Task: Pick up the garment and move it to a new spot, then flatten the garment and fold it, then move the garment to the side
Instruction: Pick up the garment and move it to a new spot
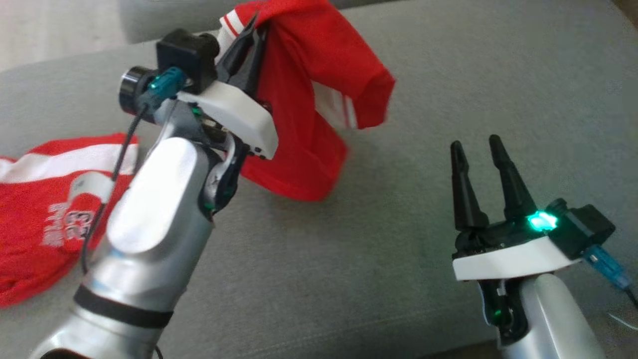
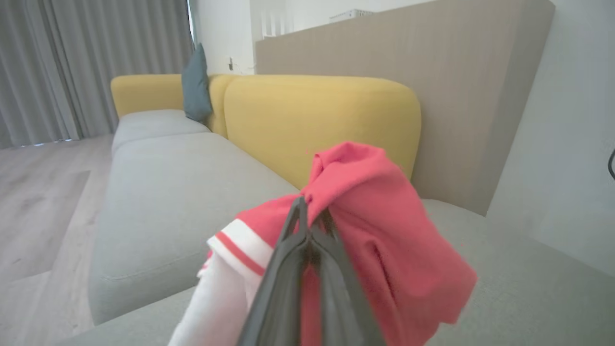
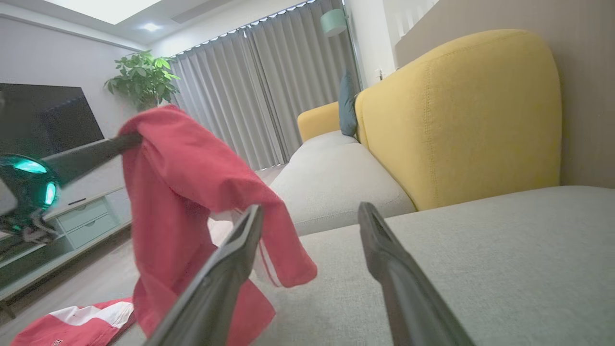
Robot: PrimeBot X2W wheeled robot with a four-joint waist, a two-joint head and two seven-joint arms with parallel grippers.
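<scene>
The garment point(image 1: 309, 75) hangs over the sofa seat point(image 1: 349, 274), left of the right gripper point(image 1: 476, 144).

Left end effector point(image 2: 307, 211): two dark fingers pressed together, pinching a fold of cloth at their tips.
Red garment point(image 2: 384, 216): held aloft, bunched over the fingertips, draping down the right; white cuff with a red stripe at lower left.
Sofa seat point(image 2: 182, 178): grey, under the garment.
Backrest point(image 2: 317, 110): yellow, rounded.
Cushion point(image 2: 196, 86): teal, upright against the far backrest.
Curtains point(image 2: 72, 67): grey, upper left.
Floor point(image 2: 43, 192): pale wood.
Wall panel point(image 2: 456, 72): beige, behind the backrest.
</scene>
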